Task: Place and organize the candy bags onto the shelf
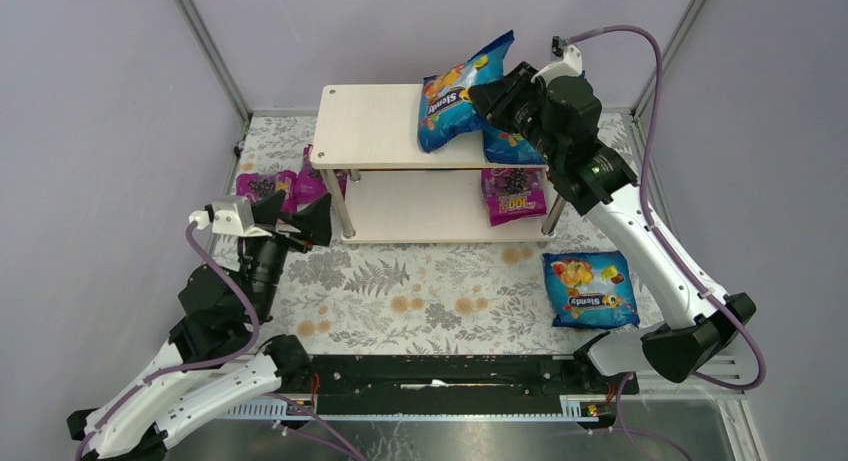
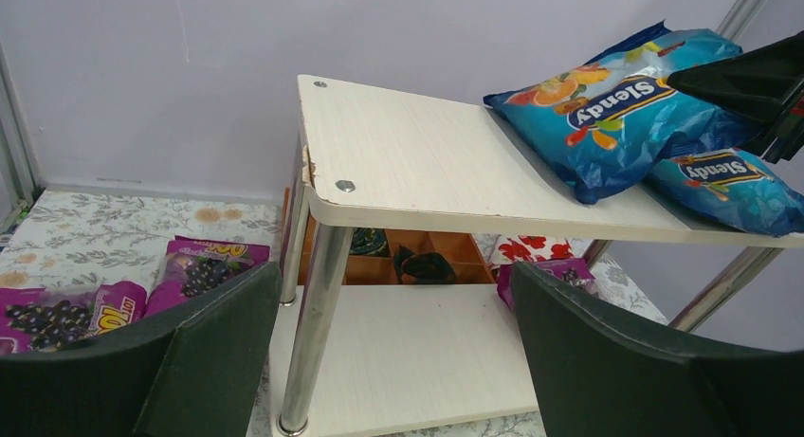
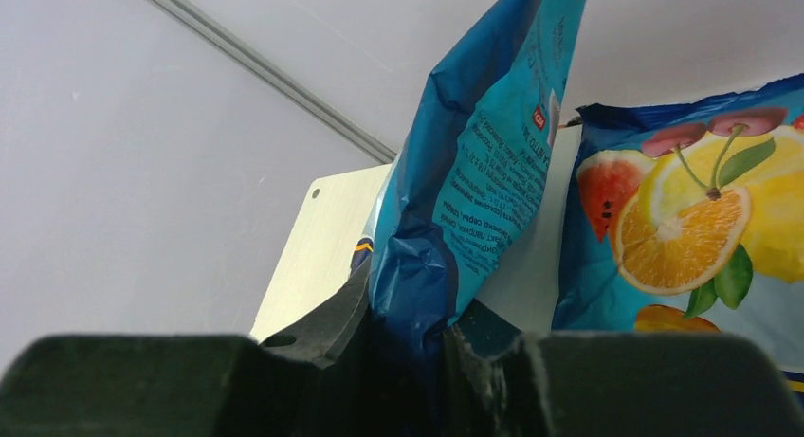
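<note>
Two blue Slendy bags are at the top board (image 1: 370,126) of the shelf (image 1: 341,206). The flat bag (image 1: 508,147) lies at the right end. The held bag (image 1: 455,101) stands tilted just beside it, its lower corner seemingly on the wood and its upper end pinched in the right gripper (image 1: 492,93), jaws narrowed on crinkled foil.

Judgement: lay it down leftward so it lands flat next to its neighbour without overlapping. Let go only once it rests fully on the board, since glossy foil may slide.

Third blue bag (image 1: 590,289) waits on the floral tablecloth (image 1: 420,281) near the right arm. One magenta bag (image 1: 513,194) sits on the lower board (image 1: 420,209); two magenta bags (image 1: 262,186) lie on the cloth left of the shelf. Left gripper (image 1: 290,219) hangs near them, jaws wide, empty. Lilac walls (image 1: 100,101) close in on three sides.
</note>
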{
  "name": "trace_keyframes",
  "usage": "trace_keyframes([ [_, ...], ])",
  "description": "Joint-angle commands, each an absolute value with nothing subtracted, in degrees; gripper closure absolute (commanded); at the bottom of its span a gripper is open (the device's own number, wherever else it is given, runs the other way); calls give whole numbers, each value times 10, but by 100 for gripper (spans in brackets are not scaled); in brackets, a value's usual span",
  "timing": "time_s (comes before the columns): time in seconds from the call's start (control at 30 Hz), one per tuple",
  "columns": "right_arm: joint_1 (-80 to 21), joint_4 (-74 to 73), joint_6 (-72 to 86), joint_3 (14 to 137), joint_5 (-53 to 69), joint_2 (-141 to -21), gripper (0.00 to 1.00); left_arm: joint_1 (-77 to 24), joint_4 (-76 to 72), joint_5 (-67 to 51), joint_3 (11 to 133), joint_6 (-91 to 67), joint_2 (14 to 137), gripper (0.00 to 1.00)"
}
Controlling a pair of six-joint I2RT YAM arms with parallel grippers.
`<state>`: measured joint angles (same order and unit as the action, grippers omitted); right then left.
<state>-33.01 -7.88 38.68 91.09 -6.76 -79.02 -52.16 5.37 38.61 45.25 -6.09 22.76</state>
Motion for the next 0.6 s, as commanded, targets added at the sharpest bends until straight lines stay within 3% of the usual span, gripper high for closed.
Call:
trace_keyframes([
  [0.0,-321,-15,424,919,-2,-766,100,-518,43,371,450,-65,244,5],
  [0.57,-291,-4,488,868,77,-760,100,-506,47,348,455,-75,266,4],
])
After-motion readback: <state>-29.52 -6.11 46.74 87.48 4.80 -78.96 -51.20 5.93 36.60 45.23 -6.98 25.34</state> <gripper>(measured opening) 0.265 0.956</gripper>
